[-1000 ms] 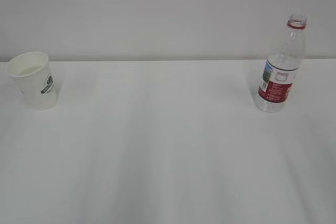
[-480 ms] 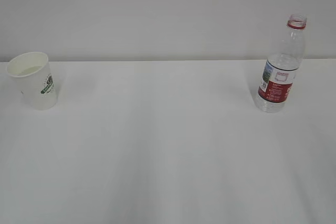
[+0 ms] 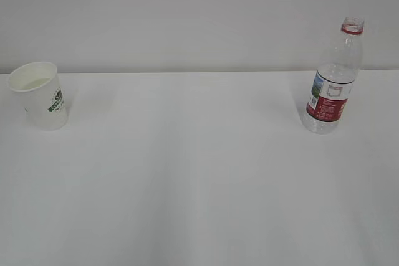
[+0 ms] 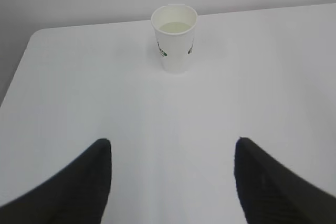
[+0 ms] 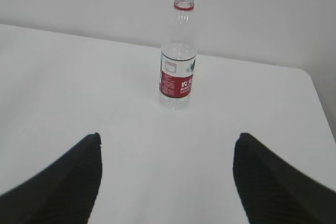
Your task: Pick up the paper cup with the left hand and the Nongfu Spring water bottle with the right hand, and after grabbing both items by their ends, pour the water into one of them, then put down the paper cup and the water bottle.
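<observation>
The paper cup (image 3: 42,95) stands upright at the far left of the white table, with a green logo on its side and faintly yellowish water (image 4: 175,26) inside. In the left wrist view the cup (image 4: 175,38) is well ahead of my left gripper (image 4: 172,142), which is open and empty. The Nongfu Spring water bottle (image 3: 331,85) stands upright and capless at the far right. My right gripper (image 5: 168,137) is open and empty, with the bottle (image 5: 178,59) ahead of it. Neither arm shows in the exterior view.
The white table (image 3: 199,179) runs back to a pale wall. Its rounded left rear corner (image 4: 37,32) and its right edge (image 5: 315,98) show in the wrist views.
</observation>
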Controlling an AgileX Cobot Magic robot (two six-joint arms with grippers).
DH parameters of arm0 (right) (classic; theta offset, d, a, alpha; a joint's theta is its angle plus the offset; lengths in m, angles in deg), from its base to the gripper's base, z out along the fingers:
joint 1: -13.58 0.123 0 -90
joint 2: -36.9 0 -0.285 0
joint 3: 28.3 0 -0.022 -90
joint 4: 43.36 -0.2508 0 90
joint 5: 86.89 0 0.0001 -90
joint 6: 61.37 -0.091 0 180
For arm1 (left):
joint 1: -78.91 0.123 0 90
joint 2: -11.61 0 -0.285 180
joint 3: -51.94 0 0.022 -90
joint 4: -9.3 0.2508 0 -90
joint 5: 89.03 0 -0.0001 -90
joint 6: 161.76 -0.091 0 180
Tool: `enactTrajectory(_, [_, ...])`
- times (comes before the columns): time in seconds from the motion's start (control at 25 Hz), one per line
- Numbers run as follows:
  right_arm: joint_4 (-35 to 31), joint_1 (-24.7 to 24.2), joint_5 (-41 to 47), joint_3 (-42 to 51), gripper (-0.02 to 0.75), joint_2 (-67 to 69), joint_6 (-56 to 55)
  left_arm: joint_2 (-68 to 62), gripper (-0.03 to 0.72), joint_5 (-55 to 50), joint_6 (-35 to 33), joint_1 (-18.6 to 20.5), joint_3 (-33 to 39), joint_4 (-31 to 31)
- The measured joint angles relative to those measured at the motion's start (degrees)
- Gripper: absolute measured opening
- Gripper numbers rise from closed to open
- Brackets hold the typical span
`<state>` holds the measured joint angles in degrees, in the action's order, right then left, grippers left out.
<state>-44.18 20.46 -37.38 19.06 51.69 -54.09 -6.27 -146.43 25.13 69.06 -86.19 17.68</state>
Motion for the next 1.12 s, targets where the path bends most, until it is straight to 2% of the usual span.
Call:
enactTrajectory(0.56, [0.3, 0.0, 9.1, -0.1, 0.587, -0.1, -1.8, 0.2, 0.524, -12.7, -0.2, 0.0, -1.9, -1.8])
enactTrajectory(0.92, [2.5, 0.0, 11.5, -0.1, 0.587, -0.1, -3.8, 0.4, 0.501, -12.8, -0.3, 0.0, 3.0, -4.0])
enactTrajectory(1.12, [2.7, 0.0, 12.3, -0.1, 0.587, -0.1, -4.2, 0.4, 0.499, -8.7, -0.3, 0.0, 3.3, -4.1])
